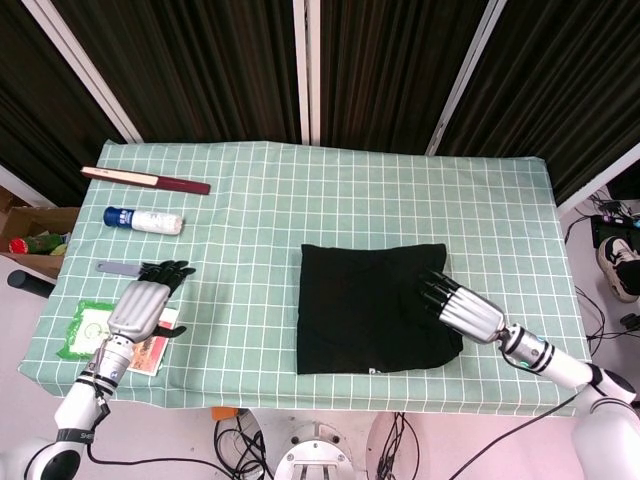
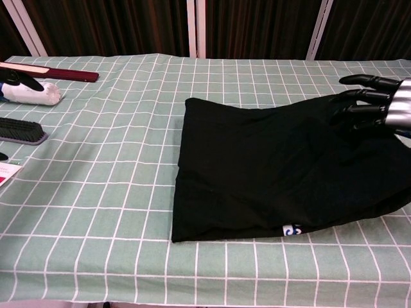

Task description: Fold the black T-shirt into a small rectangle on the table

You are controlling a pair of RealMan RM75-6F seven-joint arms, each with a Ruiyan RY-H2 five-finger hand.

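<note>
The black T-shirt [image 1: 370,308] lies folded as a rough rectangle on the green checked tablecloth [image 1: 330,190], right of centre; a small white label shows at its front edge [image 2: 292,230]. My right hand [image 1: 460,308] is gripping the shirt's right part; the chest view shows the same right hand [image 2: 376,106] on the T-shirt [image 2: 276,173]. My left hand [image 1: 145,305] hovers near the table's left front, fingers loosely extended, holding nothing, far from the shirt.
A dark red flat stick [image 1: 145,180], a white bottle with a blue cap [image 1: 145,220] and a black brush [image 1: 125,268] lie along the left side. A green packet [image 1: 85,330] sits under my left hand. A cardboard box [image 1: 30,240] stands off the table's left edge.
</note>
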